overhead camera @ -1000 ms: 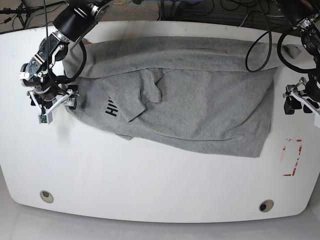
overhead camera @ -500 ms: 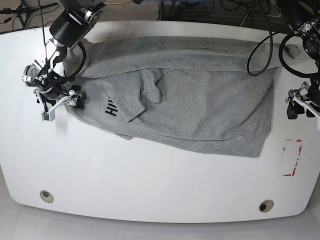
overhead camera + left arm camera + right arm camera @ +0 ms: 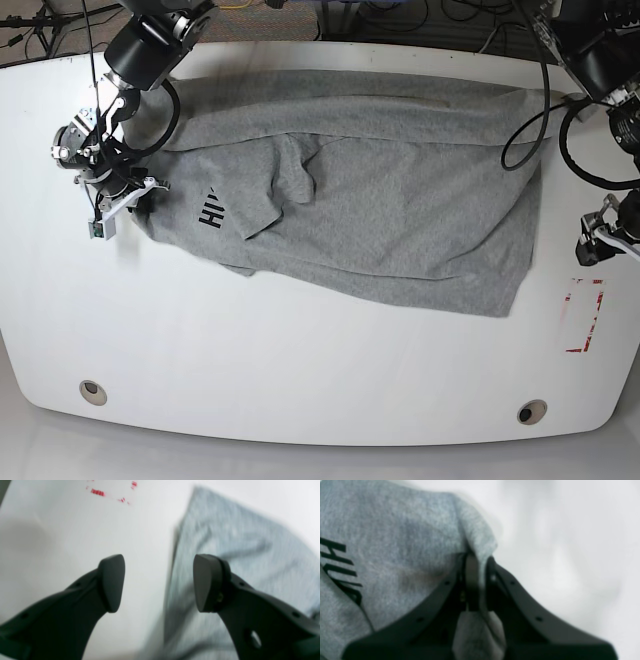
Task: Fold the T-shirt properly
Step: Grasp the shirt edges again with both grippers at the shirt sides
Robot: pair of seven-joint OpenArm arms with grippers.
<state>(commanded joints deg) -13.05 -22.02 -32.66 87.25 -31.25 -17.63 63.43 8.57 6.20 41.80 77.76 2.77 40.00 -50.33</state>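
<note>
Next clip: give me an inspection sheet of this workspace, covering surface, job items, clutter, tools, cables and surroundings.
Surface: white table, two round holes near the front edge, red markings at one side.
Job's things: grey T-shirt spread out and wrinkled, partly folded over, black lettering partly showing.
Clutter: nothing seen.
Tools: right tool shut on a pinch of T-shirt fabric; left tool open, empty, above the table beside the T-shirt's edge.
Cables: black cable loop from the left arm over the T-shirt; more cables behind the table.
Surroundings: dark floor with wiring beyond the far edge.
</note>
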